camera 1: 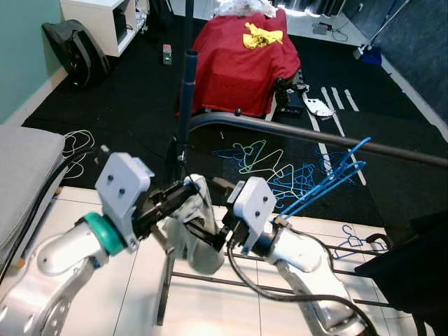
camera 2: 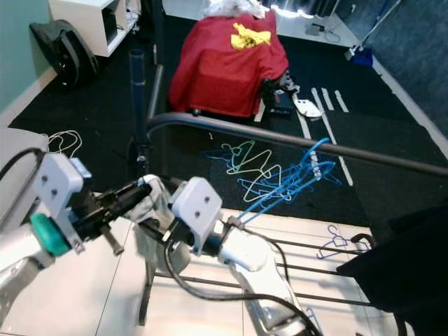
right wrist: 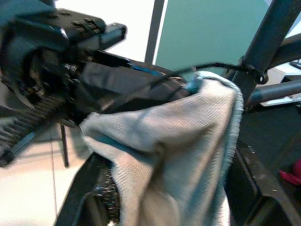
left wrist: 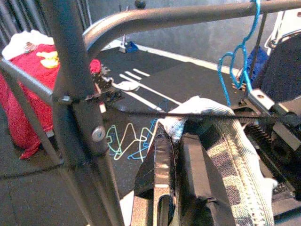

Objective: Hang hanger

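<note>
A rack rail (camera 1: 315,136) runs across the scene from a post (camera 1: 187,105) on the left. A hanger (camera 1: 334,178) hangs on the rail toward the right. Loose hangers (camera 1: 269,164) lie on the floor (camera 1: 126,105) behind it; a draped box (camera 1: 245,59) stands farther back, a bag (camera 1: 77,49) far left.

A red cloth draped over a low piece of furniture (camera 1: 241,59) is seen at 12 o'clock, with a yellow crumpled cloth (camera 1: 262,35) lying on it. A black backpack (camera 1: 75,50) is noted at 10 o'clock against the teal wall (camera 1: 21,49).
</note>
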### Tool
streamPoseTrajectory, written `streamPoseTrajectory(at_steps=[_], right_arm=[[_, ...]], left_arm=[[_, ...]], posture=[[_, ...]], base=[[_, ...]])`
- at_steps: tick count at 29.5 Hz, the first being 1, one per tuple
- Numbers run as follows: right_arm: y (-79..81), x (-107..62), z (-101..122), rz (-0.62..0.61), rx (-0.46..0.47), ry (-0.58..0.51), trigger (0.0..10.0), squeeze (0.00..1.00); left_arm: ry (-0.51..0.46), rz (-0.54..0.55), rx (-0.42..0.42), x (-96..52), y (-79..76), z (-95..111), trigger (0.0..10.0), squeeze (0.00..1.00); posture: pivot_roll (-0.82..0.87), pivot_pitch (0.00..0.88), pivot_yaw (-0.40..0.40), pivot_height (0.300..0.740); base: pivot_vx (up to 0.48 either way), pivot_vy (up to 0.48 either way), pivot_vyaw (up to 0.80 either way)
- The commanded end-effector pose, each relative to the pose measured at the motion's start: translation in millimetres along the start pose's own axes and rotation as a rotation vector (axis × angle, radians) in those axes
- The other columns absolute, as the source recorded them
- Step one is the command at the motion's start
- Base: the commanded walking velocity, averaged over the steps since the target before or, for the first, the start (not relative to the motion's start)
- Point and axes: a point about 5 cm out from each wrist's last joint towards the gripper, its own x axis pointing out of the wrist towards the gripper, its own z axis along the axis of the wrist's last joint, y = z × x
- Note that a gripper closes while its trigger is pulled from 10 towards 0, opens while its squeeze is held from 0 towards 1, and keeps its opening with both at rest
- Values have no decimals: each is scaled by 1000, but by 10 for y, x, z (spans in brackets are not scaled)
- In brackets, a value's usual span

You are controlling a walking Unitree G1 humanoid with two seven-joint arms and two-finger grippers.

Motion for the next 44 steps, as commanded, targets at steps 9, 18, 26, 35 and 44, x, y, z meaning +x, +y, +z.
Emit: streamPoseTrajectory(at_steps=[9,18,26,35,44], right_arm=[[-91,-79,-59,9,56,29,0,0],[-167,-106,-31,-2,36,34,0,0],[-326,-159,198,-5,-22,-2,0,0],[-517,-298,396,52,-77,14,0,0],[-756,-372,663,72,-106,-11,0,0]], left_arm=[[62,-22,35,-79,3,-58,10000,0],[65,-15,39,-72,0,-72,10000,0],[98,32,79,-59,72,-146,10000,1000],[93,-89,-21,-173,47,-83,10000,0],[30,-195,-187,-255,30,4,10000,0]], posture=[[47,47,-12,740],[41,46,-11,740],[37,46,-4,740],[33,43,7,740],[22,35,17,740]], base=[[0,0,0],[0,0,0],[0,0,0],[0,0,0],[0,0,0]])
